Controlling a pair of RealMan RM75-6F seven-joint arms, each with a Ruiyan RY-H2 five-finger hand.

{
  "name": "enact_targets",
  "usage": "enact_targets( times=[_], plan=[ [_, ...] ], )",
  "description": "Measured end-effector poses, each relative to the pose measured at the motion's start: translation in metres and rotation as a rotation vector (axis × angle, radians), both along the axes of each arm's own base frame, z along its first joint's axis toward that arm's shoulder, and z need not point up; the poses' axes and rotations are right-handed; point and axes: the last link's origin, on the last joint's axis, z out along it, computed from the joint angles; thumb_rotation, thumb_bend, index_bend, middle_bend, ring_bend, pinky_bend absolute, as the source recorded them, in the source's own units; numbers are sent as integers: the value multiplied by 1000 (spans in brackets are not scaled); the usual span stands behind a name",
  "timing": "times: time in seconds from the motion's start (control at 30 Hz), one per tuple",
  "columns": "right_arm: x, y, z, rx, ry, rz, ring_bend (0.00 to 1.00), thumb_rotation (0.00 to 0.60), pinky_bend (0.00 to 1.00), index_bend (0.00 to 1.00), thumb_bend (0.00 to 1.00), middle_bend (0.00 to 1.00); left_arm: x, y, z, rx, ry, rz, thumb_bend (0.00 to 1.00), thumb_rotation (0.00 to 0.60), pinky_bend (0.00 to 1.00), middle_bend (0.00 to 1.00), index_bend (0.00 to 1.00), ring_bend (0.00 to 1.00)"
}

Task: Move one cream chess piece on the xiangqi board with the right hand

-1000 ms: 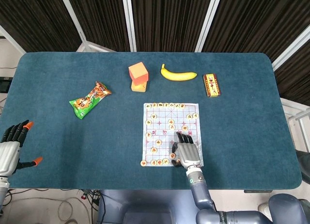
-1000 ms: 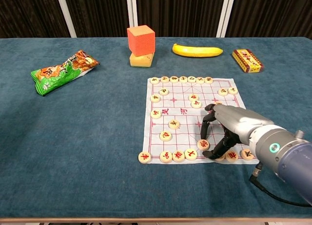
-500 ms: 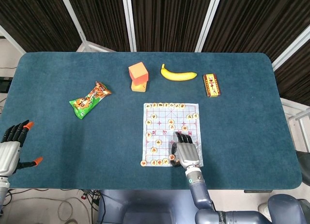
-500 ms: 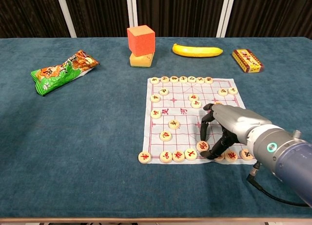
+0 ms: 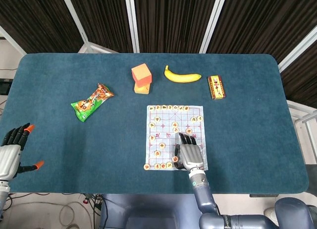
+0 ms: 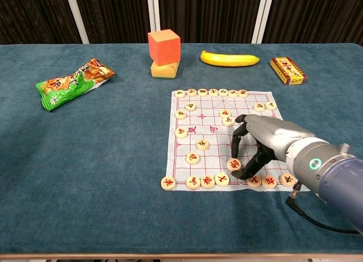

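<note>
Slid slightly left across the xiangqi board since earlier: right hand, pinching a cream chess piece. Well left of the board, left hand spread, holding nothing.

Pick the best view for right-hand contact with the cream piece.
Chest view: side-on, the right hand arches over the xiangqi board, fingers around a cream piece. Head view, from above, shows the hand's back; the piece peeks out at its edge.

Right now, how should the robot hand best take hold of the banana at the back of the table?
Grip the banana across its thick middle, coming down from above. It lies flat on its side, lengthwise along the table's back edge, with open space around it.
</note>
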Motion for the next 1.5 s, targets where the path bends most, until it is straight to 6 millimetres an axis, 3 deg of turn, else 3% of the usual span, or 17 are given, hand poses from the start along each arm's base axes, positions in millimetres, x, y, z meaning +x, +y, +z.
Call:
enact_targets(
  times=[0.33,0.9,1.13,1.5],
  plan=[
    [14,-7,-6,-7,4,38,26,600,0,535,320,64,0,0,1,1,-6,3,0,600,0,0,0,0],
    [18,-3,-10,4,7,40,26,600,0,534,320,64,0,1,0,0,-9,8,0,600,0,0,0,0],
    [19,-4,-10,-12,6,51,26,600,0,434,320,64,0,0,1,2,-12,10,0,600,0,0,0,0],
    [20,-3,-7,-26,13,56,26,600,0,397,319,64,0,0,1,2,-16,13,0,600,0,0,0,0]
  ],
)
